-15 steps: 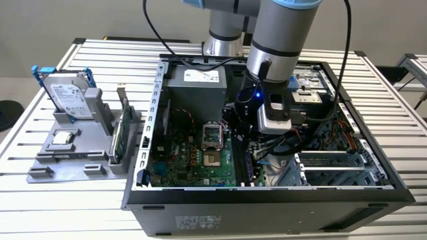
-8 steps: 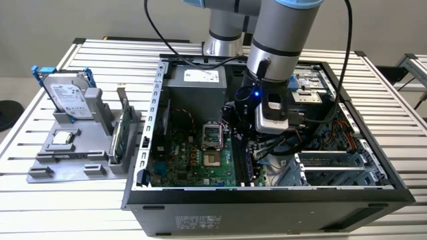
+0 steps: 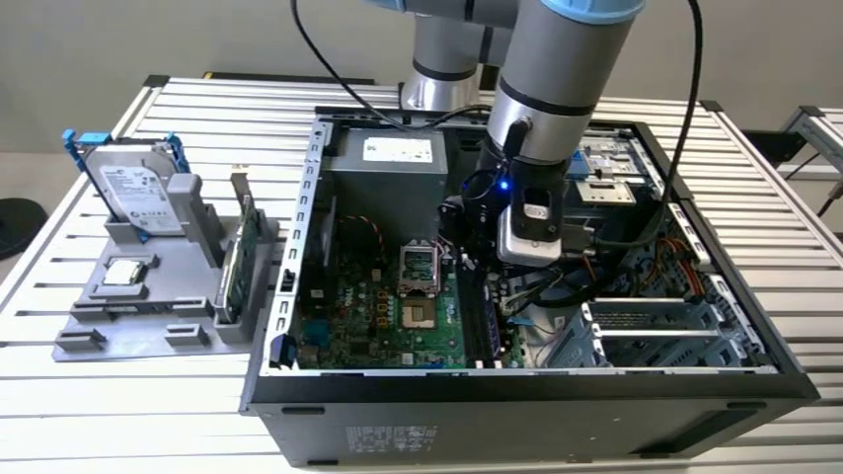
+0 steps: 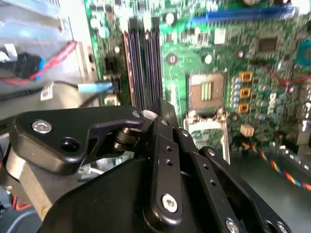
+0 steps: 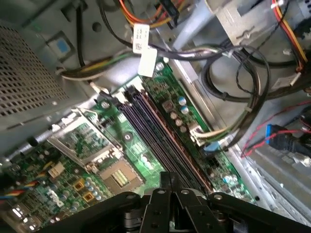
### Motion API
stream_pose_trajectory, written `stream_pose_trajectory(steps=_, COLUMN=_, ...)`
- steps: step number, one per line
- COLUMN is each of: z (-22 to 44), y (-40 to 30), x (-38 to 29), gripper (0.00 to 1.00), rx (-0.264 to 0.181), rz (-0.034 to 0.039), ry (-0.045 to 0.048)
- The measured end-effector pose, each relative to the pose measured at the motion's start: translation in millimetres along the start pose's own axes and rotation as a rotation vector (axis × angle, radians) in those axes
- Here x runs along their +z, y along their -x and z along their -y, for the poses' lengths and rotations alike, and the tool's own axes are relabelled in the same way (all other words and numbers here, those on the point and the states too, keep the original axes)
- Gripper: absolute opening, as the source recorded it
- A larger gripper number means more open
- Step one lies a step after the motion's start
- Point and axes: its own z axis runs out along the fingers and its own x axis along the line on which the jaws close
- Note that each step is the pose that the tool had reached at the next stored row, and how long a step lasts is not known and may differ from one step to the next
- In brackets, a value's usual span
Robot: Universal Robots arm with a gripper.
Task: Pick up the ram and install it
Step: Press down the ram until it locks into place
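While over the slots point(image 5: 165, 141) — hand point(image 5: 171, 187) closed | ram unseen between fingertips.

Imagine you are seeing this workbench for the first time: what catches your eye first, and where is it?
The robot arm plunges into the open computer case, its gripper poised right above the dark memory slots on the green motherboard. At the exterior view's left, a grey holder keeps a hard drive and an expansion card upright.

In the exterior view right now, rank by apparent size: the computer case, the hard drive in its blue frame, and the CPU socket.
1. Computer case, by far the largest.
2. Hard drive.
3. CPU socket, smallest.
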Motion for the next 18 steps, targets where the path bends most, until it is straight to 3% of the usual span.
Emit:
stream_pose_trajectory(steps=2, z=0.1, y=-0.1, x=-0.1, gripper=0.00, rx=0.002, rz=-0.0131, ry=0.0295)
stream_pose_trajectory(steps=4, z=0.0, y=0.0, x=0.0, gripper=0.00, rx=0.008, rz=-0.0136, ry=0.0483)
stream_pose_trajectory(steps=15, z=0.0, y=0.0, x=-0.1, gripper=0.00, rx=0.157, rz=-0.0290, ry=0.0508)
stream_pose_trajectory(steps=18, z=0.0, y=0.0, x=0.0, gripper=0.00, rx=0.168, rz=-0.0303, ry=0.0508)
